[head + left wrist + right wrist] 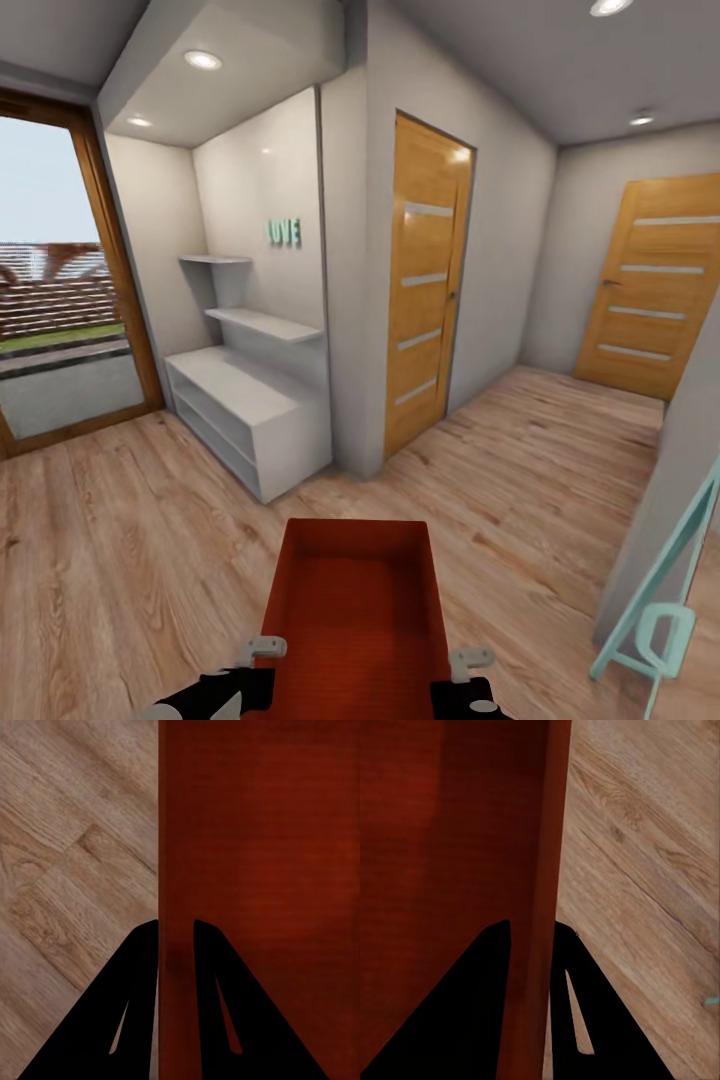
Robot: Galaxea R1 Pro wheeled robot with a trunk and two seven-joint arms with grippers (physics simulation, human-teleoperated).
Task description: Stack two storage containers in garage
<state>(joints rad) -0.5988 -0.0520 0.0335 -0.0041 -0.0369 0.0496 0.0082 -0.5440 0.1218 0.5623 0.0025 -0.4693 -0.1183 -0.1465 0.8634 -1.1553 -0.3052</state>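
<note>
Between the left gripper (176,926) and right gripper (531,926), each pinching a side wall, one orange-red storage container (355,610) rides above the plank floor (120,520), two wooden doors (425,280) ahead, so the garage stacking remains undone.

Wood-plank floor (120,520), white shelving (250,400), wooden doors (425,280).

Black arms, grey brackets, each tool (176,926) with black triangular fingers (472,1012).

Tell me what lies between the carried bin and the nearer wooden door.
Bare wood plank floor, in the head view, separates the storage container from the nearer door.
</note>
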